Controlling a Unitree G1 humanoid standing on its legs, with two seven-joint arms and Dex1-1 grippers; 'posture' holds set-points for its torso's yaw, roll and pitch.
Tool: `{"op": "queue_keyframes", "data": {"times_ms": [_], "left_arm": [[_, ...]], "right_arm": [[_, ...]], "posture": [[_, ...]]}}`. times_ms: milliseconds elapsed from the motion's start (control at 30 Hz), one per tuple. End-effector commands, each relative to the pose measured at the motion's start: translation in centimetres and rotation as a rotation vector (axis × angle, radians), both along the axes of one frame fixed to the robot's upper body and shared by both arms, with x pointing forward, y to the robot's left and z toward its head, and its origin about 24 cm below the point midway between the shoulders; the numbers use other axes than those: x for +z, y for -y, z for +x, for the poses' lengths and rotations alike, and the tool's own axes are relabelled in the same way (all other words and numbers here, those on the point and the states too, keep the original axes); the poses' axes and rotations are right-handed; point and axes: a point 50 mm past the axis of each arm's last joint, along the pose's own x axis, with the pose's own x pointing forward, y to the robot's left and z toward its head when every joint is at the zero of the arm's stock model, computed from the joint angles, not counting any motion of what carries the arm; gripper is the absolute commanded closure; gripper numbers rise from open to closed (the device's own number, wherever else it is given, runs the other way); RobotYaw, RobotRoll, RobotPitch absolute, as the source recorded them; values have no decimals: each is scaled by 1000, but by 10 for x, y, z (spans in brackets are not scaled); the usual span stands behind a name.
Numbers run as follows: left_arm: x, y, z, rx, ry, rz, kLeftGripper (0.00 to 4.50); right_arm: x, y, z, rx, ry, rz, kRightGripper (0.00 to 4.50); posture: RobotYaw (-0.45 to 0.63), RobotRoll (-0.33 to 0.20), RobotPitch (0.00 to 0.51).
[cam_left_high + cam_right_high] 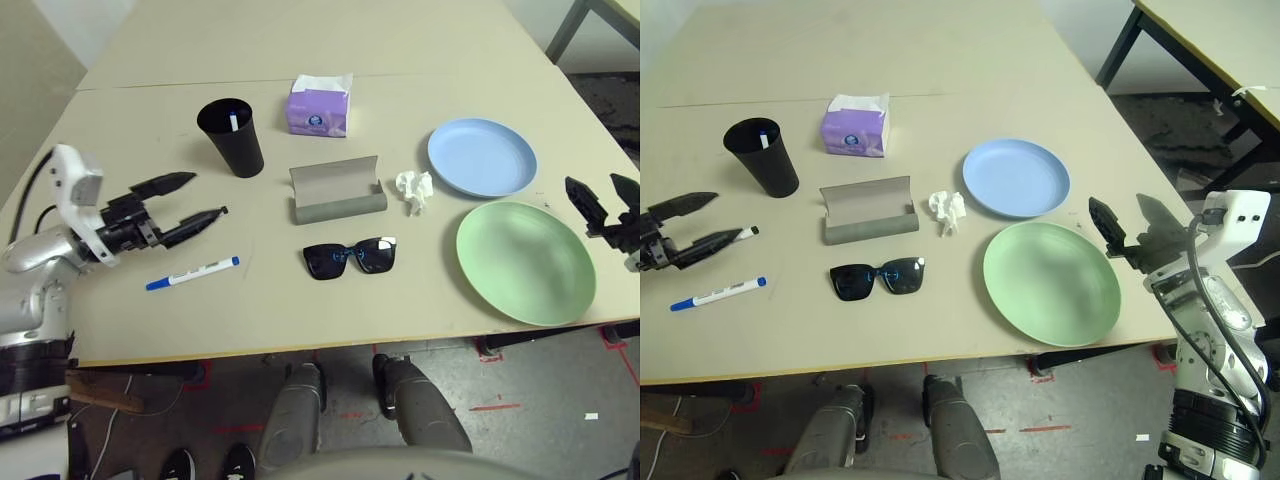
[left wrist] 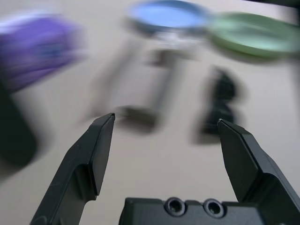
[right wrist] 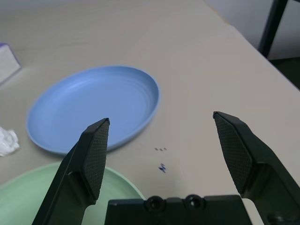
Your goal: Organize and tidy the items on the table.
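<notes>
A: While the left gripper (image 1: 205, 197) hangs over the 9 o'clock side of the table (image 1: 300, 300), its two black fingers stand wide apart with nothing between them. It points across toward 3 o'clock.

B: Noted. Right gripper (image 1: 1130, 222)?

A: Spread wide too, empty, just inside the table's 3 o'clock edge, just beside the green plate (image 1: 1051, 282). From the right wrist, bare tabletop lies between its fingers.

B: Items, by clock face from the grey glasses case (image 1: 338, 190) at centre?

A: Case lies open, lid raised. Black sunglasses (image 1: 350, 258) at 6 o'clock of it, near, lenses flat on the table. Crumpled white tissue (image 1: 414, 189) at 3 o'clock, just beside the case end. Purple tissue box (image 1: 318, 108) at 12 o'clock, a white sheet sticking out on top.

B: Cup?

A: Black cup (image 1: 232, 136) at 10 o'clock of the case, upright, with one white marker (image 1: 233, 121) standing inside, only its top showing. Cap colour hard to tell.

B: Other marker?

A: Blue-capped marker (image 1: 193, 273) lies flat at 8 o'clock of the case, below the left gripper's fingertips, apart from them.

B: Plates?

A: Light-blue plate (image 1: 482, 157) at 3 o'clock beyond the tissue; green plate at 4 o'clock, close to the near edge. Their rims come very near; touching or not, cannot tell. Both bare.
</notes>
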Motion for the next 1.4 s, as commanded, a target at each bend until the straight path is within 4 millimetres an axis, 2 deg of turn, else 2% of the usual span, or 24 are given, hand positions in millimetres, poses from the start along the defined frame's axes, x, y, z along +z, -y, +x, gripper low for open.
{"op": "queue_keyframes", "data": {"times_ms": [33,200,333,467,567,800,1000,1133,1400], "left_arm": [[-3,8,-1,-154,-3,42,45],[-11,17,6,-215,19,80,45],[-14,20,17,-209,52,71,45],[-21,23,25,-203,68,70,45],[-24,25,28,-206,70,64,45],[-31,26,28,-214,67,69,45],[-37,20,21,-199,59,82,45],[-36,17,18,-190,64,84,45],[-28,5,5,-147,93,104,45]], "right_arm": [[2,4,-12,-46,5,-18,0],[7,7,-33,-118,-33,-12,0],[13,12,-57,-155,-164,-47,0],[8,6,-91,-38,-420,-62,0],[4,0,-101,34,-527,-34,0],[-2,-20,-94,168,-598,43,0],[-1,-23,-77,220,-566,66,0],[-2,-30,-66,268,-558,73,0],[-18,-36,-46,326,-592,67,0]], "posture": [[-220,0,202],[-273,0,201],[-309,0,205],[-345,0,213],[-358,0,216],[-343,0,224],[-330,0,224],[-281,0,218],[-215,0,211]]}}
